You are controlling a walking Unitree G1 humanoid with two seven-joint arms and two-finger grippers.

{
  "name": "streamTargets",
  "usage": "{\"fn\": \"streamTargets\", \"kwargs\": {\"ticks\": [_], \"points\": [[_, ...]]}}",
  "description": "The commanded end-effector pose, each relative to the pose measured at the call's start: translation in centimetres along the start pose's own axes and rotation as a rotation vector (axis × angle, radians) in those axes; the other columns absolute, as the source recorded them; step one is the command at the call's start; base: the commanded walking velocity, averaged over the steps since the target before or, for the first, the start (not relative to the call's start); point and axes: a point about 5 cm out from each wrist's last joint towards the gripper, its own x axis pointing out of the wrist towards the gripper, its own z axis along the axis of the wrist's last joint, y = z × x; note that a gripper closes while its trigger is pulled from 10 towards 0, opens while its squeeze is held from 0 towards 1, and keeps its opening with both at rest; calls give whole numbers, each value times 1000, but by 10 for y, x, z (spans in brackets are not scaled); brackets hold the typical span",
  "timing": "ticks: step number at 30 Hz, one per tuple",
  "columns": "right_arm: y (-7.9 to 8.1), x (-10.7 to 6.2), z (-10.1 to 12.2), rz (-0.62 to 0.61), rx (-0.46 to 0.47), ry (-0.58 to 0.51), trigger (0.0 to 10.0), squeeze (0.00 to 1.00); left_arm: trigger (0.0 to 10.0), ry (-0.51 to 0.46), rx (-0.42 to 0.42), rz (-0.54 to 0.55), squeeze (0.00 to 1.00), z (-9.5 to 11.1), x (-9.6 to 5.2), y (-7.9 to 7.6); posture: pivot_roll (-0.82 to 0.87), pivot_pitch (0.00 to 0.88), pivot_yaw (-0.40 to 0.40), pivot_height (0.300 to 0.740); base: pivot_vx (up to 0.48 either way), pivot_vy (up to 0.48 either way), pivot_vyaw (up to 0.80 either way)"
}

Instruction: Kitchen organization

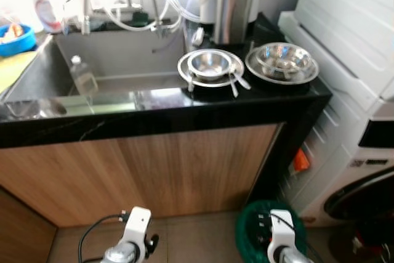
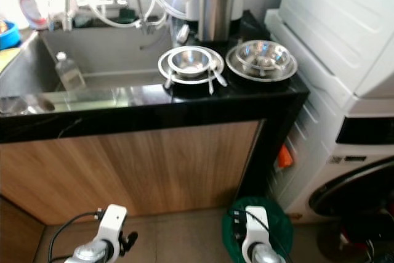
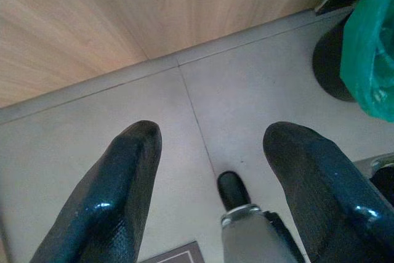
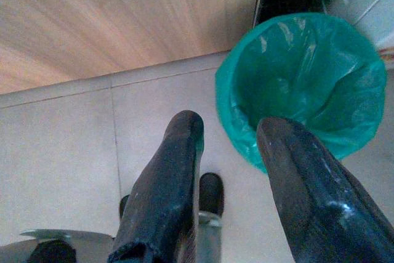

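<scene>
A black counter (image 1: 184, 112) with wood-fronted cabinet below carries two stacks of steel bowls on plates: left stack (image 1: 210, 66) and right stack (image 1: 283, 61), side by side, right of the sink (image 1: 111, 66). Spoons (image 1: 237, 82) lie on the left plate, handles pointing toward the counter's front edge. A bottle (image 1: 82, 76) stands tilted in the sink. A washing machine (image 1: 357, 152) stands right of the counter. Left gripper (image 3: 209, 170) hangs low over floor tiles, fingers spread, empty. Right gripper (image 4: 231, 170) likewise spread, empty, above a green-lined bin (image 4: 308, 84).
</scene>
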Motion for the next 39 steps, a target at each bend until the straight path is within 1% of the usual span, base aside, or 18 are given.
{"fn": "streamTargets", "kwargs": {"ticks": [1, 20, 34, 39], "points": [[4, 1, 1, 14, 2, -3, 10000, 0, 10000, 25, -3, 13, 0, -7, -2, 5, -80, 0, 28, 740, 0, 0, 0], [4, 1, 2, 15, 5, -3, 10000, 0, 10000, 18, -1, 10, 0, -5, -1, 4, -82, 0, 28, 740, 303, 0, 0], [5, 1, 2, 19, 4, 2, 10000, 0, 10000, 15, -3, 11, 0, -5, -2, 5, -87, 0, 32, 740, 0, 0, 0], [6, 1, 2, 24, 13, -2, 10000, 0, 10000, 20, -17, 16, 0, -6, -2, 5, -86, 0, 31, 740, 0, 0, 0]]}}
